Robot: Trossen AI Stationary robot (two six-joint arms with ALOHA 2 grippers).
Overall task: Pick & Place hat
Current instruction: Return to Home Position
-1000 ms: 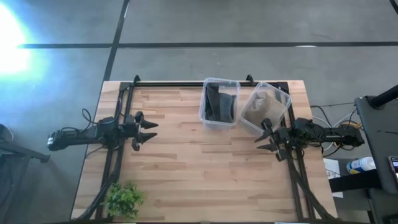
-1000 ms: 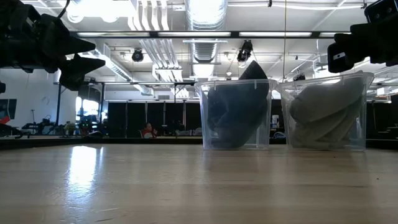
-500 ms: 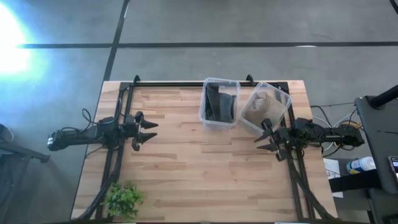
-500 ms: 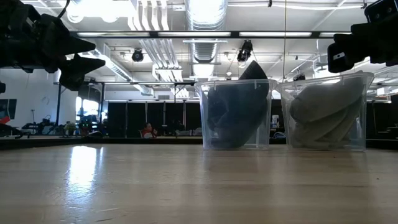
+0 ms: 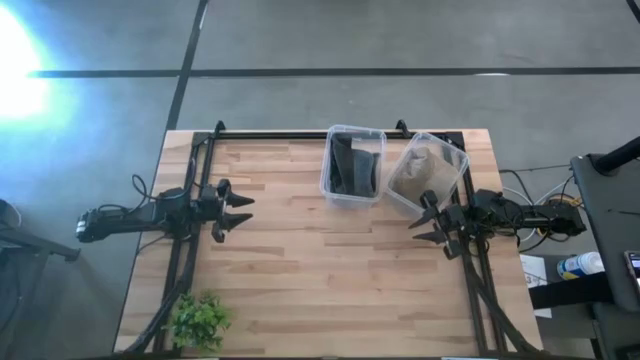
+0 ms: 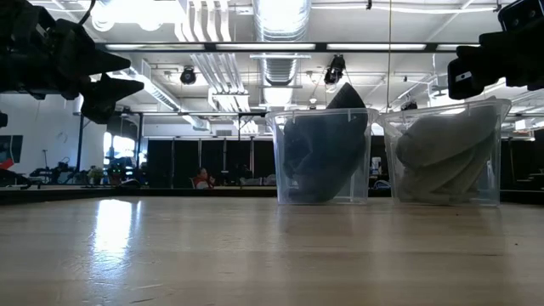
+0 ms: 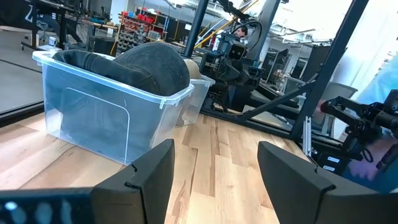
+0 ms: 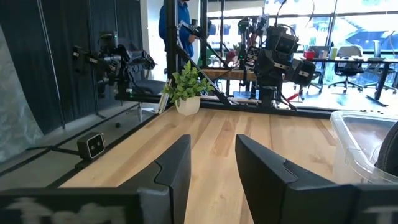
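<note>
Two clear plastic bins stand near the table's far edge. The left bin (image 5: 352, 165) holds a dark hat (image 6: 323, 157) whose crown pokes above the rim (image 7: 149, 65). The right bin (image 5: 427, 175) holds a grey hat (image 6: 442, 157) slumped against its wall. My left gripper (image 5: 240, 212) hovers open over the table's left part, pointing toward the bins (image 7: 217, 168). My right gripper (image 5: 425, 225) hovers open just on the near side of the grey hat's bin, pointing toward the table's left (image 8: 214, 165). Neither touches anything.
A small potted plant (image 5: 198, 320) stands at the table's near left corner (image 8: 186, 87). Bare wood (image 5: 330, 270) lies between the arms and toward the near edge. A small camera (image 8: 94, 144) sits at the table's edge. A person in blue (image 8: 174, 25) stands beyond the table.
</note>
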